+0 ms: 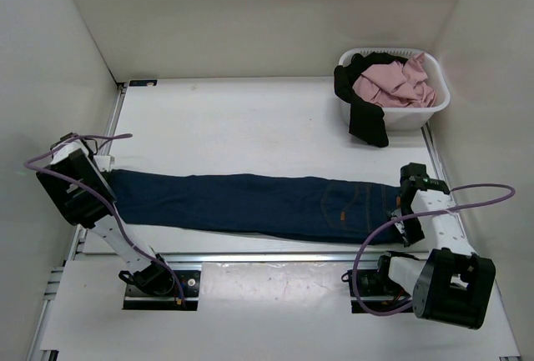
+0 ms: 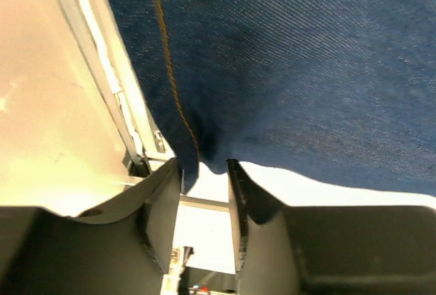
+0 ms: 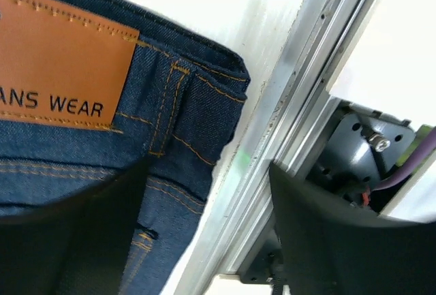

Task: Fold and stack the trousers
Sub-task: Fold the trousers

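Observation:
The trousers (image 1: 250, 204) lie flat in a long dark-blue strip across the near part of the table, legs to the left and waistband to the right. My left gripper (image 1: 104, 182) is at the leg ends. In the left wrist view its jaws (image 2: 204, 165) stand slightly apart, with the denim (image 2: 306, 70) edge just at their tips and white table showing between them. My right gripper (image 1: 400, 204) is at the waistband. Its jaws (image 3: 210, 169) stand wide open over the waistband corner (image 3: 184, 104), beside the tan patch (image 3: 61, 63).
A white basket (image 1: 438, 102) at the back right holds a pink garment (image 1: 392, 82), and a black garment (image 1: 367, 123) hangs over its front. An aluminium rail (image 1: 267, 257) runs along the table's near edge. White walls close in the sides and back.

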Motion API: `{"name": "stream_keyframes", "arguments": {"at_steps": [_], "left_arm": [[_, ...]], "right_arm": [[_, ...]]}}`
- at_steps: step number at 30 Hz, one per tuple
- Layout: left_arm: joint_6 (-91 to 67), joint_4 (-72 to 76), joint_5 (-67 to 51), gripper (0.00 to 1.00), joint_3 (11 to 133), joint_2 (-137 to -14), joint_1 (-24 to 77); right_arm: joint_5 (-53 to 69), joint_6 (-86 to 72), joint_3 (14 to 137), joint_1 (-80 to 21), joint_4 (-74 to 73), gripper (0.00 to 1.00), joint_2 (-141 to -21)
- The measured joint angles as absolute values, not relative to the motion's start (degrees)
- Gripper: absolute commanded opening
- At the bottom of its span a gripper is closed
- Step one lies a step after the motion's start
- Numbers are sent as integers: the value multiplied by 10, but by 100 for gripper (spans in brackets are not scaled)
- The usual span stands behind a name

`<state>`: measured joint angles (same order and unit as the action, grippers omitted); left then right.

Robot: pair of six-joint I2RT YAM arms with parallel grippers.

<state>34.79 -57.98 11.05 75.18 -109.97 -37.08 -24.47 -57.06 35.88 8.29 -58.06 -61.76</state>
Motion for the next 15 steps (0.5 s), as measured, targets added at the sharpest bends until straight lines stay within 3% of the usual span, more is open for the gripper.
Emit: {"name": "stream_keyframes", "arguments": {"at_steps": [4,10,15], "left_arm": [[347,-569,115,48,750,-1100,-374],[347,-563,116,50,741,-1098,-374],[349,-564,116,50,726,-1085,-374]], "right_arm": [[-245,-574,361,83,-592,99,-607],[-241,-603,359,83,-595,99,-559],[-212,-631,296,83,-504,97,-606]]}}
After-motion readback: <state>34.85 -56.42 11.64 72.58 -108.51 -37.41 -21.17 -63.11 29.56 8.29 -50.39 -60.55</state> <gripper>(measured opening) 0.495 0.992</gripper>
